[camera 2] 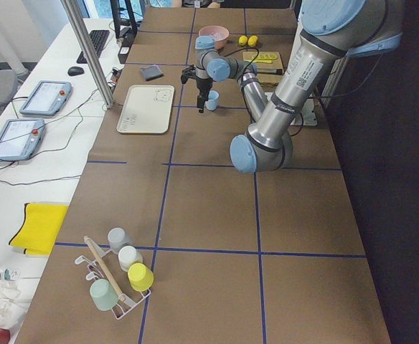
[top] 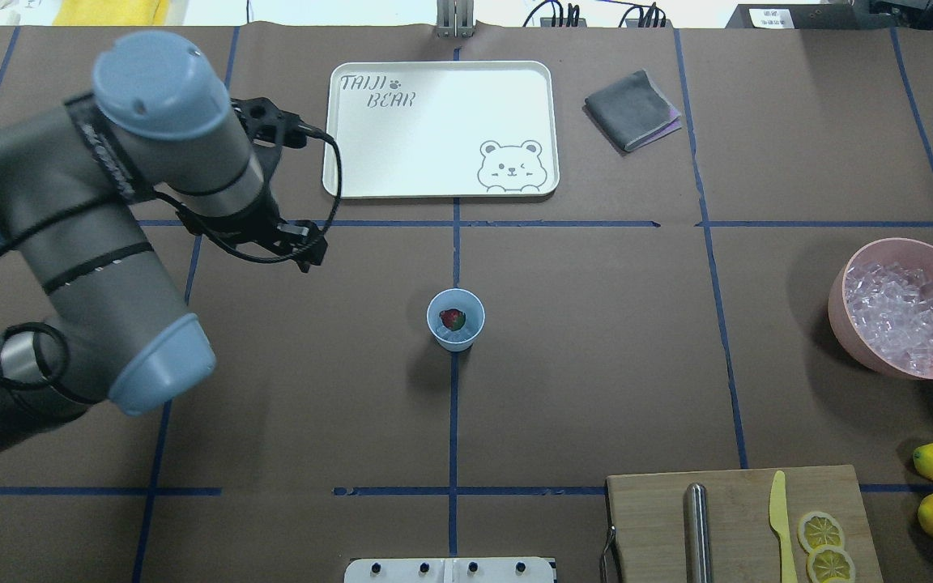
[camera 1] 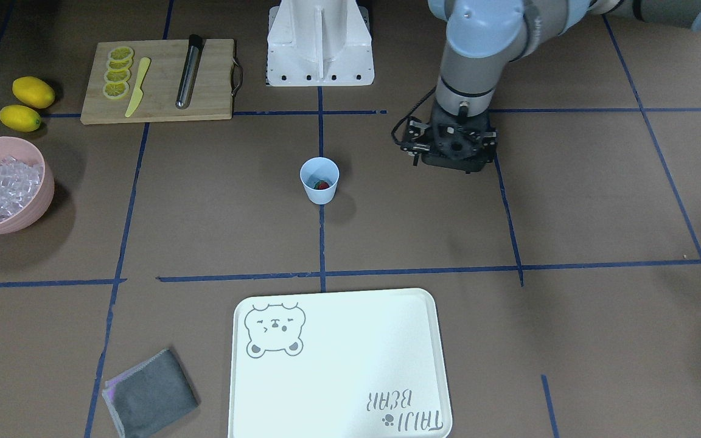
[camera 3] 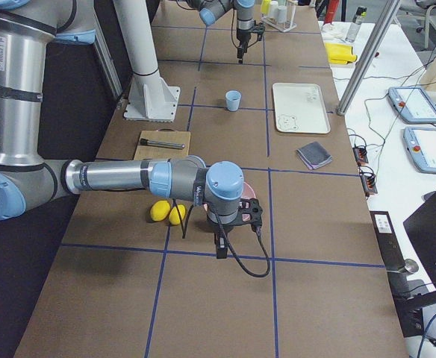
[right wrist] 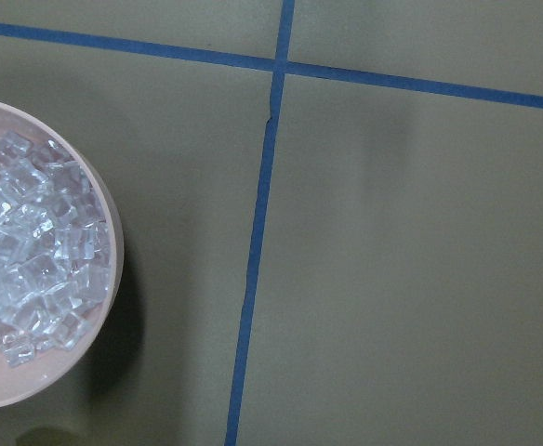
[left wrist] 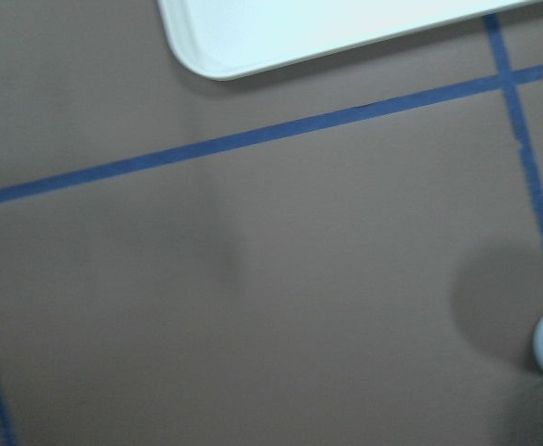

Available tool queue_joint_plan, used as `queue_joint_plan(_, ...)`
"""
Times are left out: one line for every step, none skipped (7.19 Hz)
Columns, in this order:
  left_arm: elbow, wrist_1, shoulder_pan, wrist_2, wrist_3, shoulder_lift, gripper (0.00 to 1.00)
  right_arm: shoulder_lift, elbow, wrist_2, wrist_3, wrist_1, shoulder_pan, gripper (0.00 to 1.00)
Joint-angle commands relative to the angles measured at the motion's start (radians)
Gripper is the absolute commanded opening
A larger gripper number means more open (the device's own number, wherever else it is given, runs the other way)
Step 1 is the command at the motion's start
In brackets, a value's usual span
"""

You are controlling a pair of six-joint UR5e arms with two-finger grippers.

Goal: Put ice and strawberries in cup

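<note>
Strawberry (top: 452, 318): one, in the one cup (top: 457, 340). Right gripper (camera 3: 220, 252) shows only side-on, left gripper (camera 1: 451, 152) from above; fingers of both open.

light: bright, even; shadows: soft beside cup (camera 1: 320, 194); glare: tray (camera 1: 350, 365) washed out; left wrist view: blurred

The pale blue cup (top: 455, 319) stands upright mid-table (top: 596, 364), holding a red strawberry (top: 452, 318) with a green top. The clear ice cubes (top: 900, 317) lie heaped in the pink bowl (top: 863, 352), well apart from it.
</note>
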Motion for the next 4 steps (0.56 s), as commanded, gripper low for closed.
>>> queue_joint_plan(-0.059,0.012,-0.156,-0.095,0.221,0.151,0.99,-0.001,-0.002,0.0,0.0,0.0,0.0,1.0)
queue_joint_plan(-0.065,0.007,-0.231,-0.11,0.357,0.232,0.99,-0.001,-0.002,0.0,0.0,0.0,0.0,1.0)
queue_joint_plan(-0.056,0.007,-0.326,-0.151,0.452,0.291,0.99,-0.001,-0.002,0.0,0.0,0.0,0.0,1.0)
queue_joint_plan(-0.036,0.007,-0.418,-0.211,0.537,0.348,1.0,0.001,-0.002,0.0,0.0,0.0,0.0,1.0)
